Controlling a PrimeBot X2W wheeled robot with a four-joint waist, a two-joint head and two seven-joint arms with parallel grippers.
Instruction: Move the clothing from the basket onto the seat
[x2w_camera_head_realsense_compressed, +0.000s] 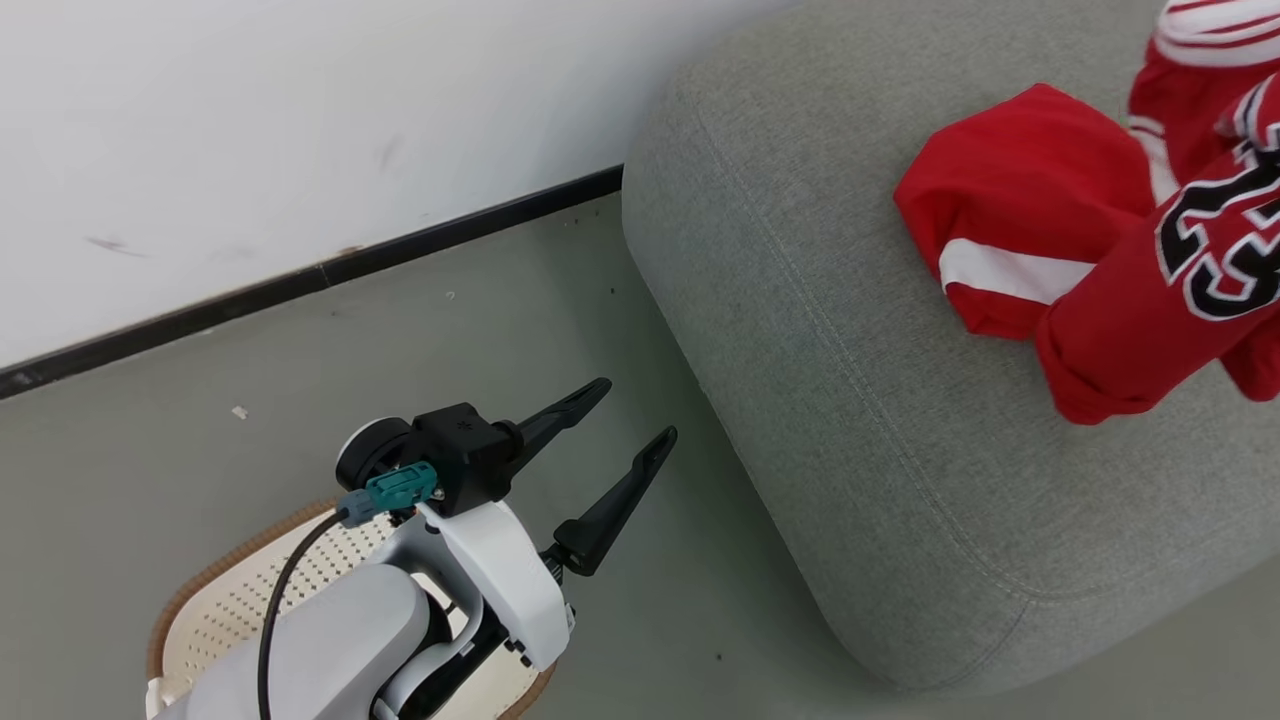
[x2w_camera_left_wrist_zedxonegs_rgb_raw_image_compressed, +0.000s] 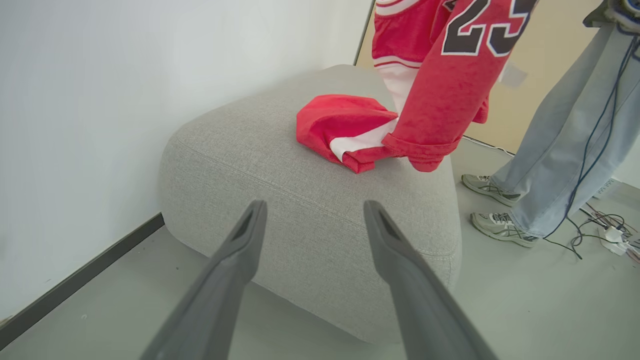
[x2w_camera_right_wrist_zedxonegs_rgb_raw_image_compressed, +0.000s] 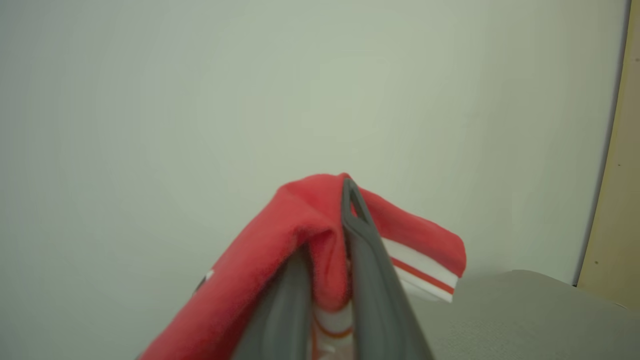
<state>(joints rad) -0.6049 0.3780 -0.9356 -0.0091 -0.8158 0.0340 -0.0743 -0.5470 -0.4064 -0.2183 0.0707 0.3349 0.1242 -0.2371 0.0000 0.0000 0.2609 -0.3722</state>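
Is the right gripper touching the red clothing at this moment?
Touching. The right wrist view shows the right gripper with its jaws closed on a fold of the clothing; the red fabric is pinched between them and drapes down on both sides.

The sofa (x2w_camera_head_realsense_compressed: 850, 350) stands on the floor (x2w_camera_head_realsense_compressed: 400, 350) by the wall (x2w_camera_head_realsense_compressed: 300, 120). The clothing (x2w_camera_head_realsense_compressed: 1020, 190) lies on its top near the right edge, one piece hanging onto it from above. The basket (x2w_camera_head_realsense_compressed: 240, 590) sits on the floor left of the sofa, with the left gripper (x2w_camera_head_realsense_compressed: 637, 408) between them.

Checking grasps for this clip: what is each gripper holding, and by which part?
The right gripper pinches the red clothing at a bunched fold of fabric; left gripper is open, empty.
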